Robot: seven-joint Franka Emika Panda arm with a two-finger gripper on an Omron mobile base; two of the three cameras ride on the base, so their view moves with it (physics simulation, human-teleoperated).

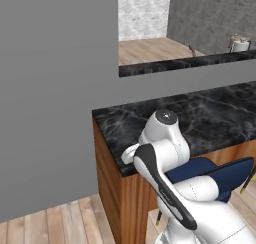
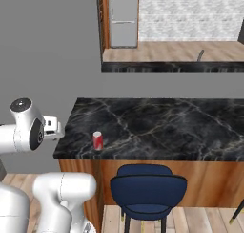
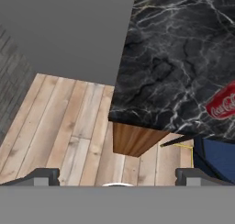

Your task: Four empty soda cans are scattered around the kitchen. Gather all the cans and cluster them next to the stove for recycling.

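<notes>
A: Left base view first. The white arm point(image 1: 165, 153) rises in front of a black marbled counter point(image 1: 215, 113) on a wood-panelled base. A blue chair point(image 1: 220, 175) sits tucked against the counter's front, partly behind the arm. A grey wall point(image 1: 50, 88) fills the left side, and through the opening above there's a second dark counter edge point(image 1: 185, 64) and plank floor beyond.

B: Any can there?

A: None that I can make out from this side. Over to the right base view: there it is, a red soda can point(image 2: 97, 141), upright, silver top, standing on the black counter point(image 2: 167, 127) near its front left corner. The blue chair point(image 2: 145, 189) is below and to the right of it, pushed up to the counter. The arm's head point(image 2: 26, 127) hangs left of the counter, well apart from the can.

B: And the hand view?

A: Looking down past the counter corner point(image 3: 174, 71) to the wood plank floor point(image 3: 69, 136). The red can point(image 3: 222, 101) pokes in at the right edge, standing on the marble but slanted in the tilted view. The gripper point(image 3: 117, 177) has its two dark finger tips point(image 3: 43, 176) spread far apart, jaws wide, nothing between them. A bit of blue chair point(image 3: 215, 156) shows at lower right.
</notes>
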